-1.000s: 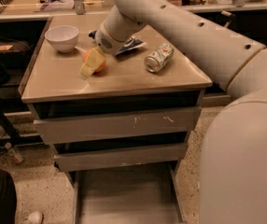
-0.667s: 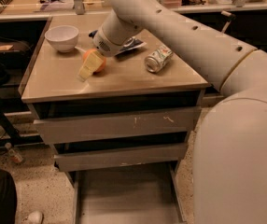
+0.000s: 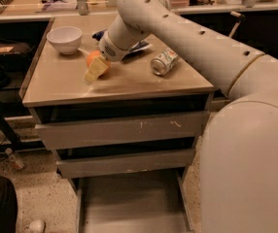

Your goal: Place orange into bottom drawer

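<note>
The orange (image 3: 93, 58) sits on the cabinet top (image 3: 129, 84), left of centre. My gripper (image 3: 95, 72) reaches down from the right and is right at the orange, its yellowish tip covering the fruit's right and front side. The bottom drawer (image 3: 134, 203) is pulled out at the foot of the cabinet, its flat grey floor bare. The arm (image 3: 187, 38) crosses the top from the right.
A white bowl (image 3: 64, 39) stands at the back left of the top. A crushed can (image 3: 164, 62) lies right of centre, and a blue packet (image 3: 143, 46) lies behind the arm. The scratched top drawer front (image 3: 124, 130) and middle front (image 3: 124, 163) are closed.
The arm has shifted slightly left and down. The orange, already in sight before, still shows at the gripper's upper left. The bowl and can have not moved.
</note>
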Motion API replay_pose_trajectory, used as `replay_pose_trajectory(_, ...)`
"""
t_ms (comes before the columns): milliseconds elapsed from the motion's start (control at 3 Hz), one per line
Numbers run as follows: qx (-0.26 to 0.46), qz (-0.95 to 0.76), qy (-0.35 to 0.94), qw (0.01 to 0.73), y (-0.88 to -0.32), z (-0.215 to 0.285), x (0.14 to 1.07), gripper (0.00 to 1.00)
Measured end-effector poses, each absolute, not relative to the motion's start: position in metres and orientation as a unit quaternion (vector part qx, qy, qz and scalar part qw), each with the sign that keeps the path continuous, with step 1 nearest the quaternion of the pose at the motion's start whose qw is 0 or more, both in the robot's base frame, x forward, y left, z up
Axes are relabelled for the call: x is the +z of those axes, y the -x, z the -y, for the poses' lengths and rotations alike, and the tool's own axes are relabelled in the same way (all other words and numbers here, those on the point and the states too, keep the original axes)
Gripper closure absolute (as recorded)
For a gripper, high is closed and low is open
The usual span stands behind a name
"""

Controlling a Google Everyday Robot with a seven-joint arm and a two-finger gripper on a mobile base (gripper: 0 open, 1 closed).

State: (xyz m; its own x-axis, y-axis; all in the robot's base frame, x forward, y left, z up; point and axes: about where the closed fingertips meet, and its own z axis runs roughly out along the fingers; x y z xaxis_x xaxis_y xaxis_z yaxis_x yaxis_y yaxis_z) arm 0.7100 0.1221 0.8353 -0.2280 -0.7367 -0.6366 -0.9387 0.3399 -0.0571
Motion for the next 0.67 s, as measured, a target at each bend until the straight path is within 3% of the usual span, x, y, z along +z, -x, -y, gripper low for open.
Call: replay_pose_trajectory(667, 0.173, -0.764, 0.548, 0.293, -0.71, -0.1222, 0.8352, 0.65)
